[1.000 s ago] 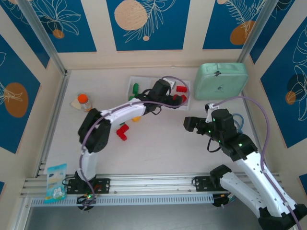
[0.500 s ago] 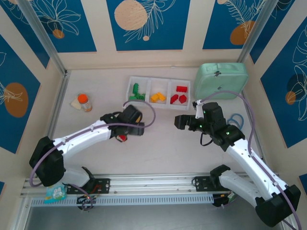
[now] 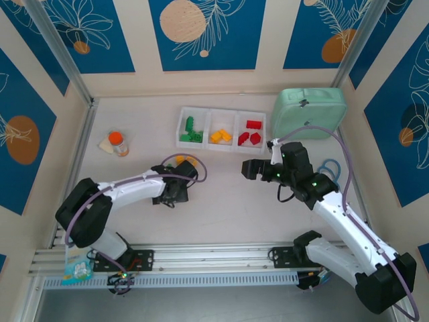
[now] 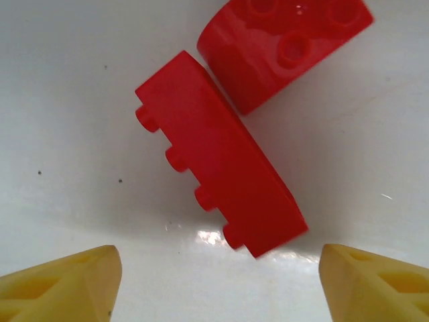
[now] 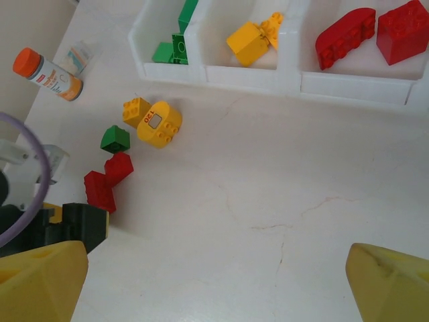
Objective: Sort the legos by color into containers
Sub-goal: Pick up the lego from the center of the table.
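The white tray (image 5: 241,79) sits at the far middle of the table, and its three compartments are sorted by colour. There are green legos (image 5: 175,41) in the left one, yellow legos (image 5: 251,39) in the middle and red legos (image 5: 345,37) in the right. Nothing in there looks misplaced to me.

What is left lies loose on the table, nearer than the tray and off its left end. Two yellow bricks (image 5: 154,121) touch each other, and a small green brick (image 5: 115,139) sits just near of them. Nearer again is a long red brick (image 4: 218,178) with a curved red brick (image 4: 285,47) resting against it. That makes five pieces by my count, so I'd call the job well past halfway, with each colour wanting at least one more trip.

The left gripper (image 4: 221,288) is down over the red pair. Its jaws are apart, a yellow fingertip standing off either side of the long red brick without touching it, so it holds nothing. I'd guess that brick is the one it's about to grip, bound for the right compartment. The right gripper (image 5: 214,288) hangs above bare table to the right of the loose pile and near of the tray, jaws spread wide and empty.

Further out, an orange-capped bottle (image 5: 47,74) stands at the far left, and a mint-green case (image 3: 308,113) lies just right of the tray. Neither belongs in the sort.
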You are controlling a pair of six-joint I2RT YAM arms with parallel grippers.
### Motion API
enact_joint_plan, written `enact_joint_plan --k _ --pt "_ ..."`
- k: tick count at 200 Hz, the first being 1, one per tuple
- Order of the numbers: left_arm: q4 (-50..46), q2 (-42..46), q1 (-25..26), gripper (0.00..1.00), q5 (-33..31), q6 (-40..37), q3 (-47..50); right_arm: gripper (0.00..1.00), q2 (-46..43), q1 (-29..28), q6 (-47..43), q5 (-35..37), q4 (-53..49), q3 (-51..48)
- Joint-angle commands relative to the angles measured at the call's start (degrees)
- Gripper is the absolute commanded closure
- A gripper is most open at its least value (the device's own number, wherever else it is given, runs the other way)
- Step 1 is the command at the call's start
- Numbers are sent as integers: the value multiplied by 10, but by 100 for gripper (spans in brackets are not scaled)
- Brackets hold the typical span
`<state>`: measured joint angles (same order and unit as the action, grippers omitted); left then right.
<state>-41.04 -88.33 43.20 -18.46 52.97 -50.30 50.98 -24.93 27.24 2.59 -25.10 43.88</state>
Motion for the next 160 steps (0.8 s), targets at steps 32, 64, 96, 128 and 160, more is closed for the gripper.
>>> enact_joint_plan --k 32,64,96,128,160 --pt "40 -7 -53 33 17 -23 0 1 -73 4 2 37 -14 -47" --pt "71 -18 -87 39 45 -42 1 1 -75 11 -2 51 -25 -45" --pt "95 -34 -100 45 60 -43 6 1 -75 16 -7 53 -29 -44" --pt "137 -43 -108 55 78 -36 34 1 -75 20 -6 49 -32 -39" --pt "142 -26 -113 63 74 -31 64 1 -71 21 -3 47 -29 -38"
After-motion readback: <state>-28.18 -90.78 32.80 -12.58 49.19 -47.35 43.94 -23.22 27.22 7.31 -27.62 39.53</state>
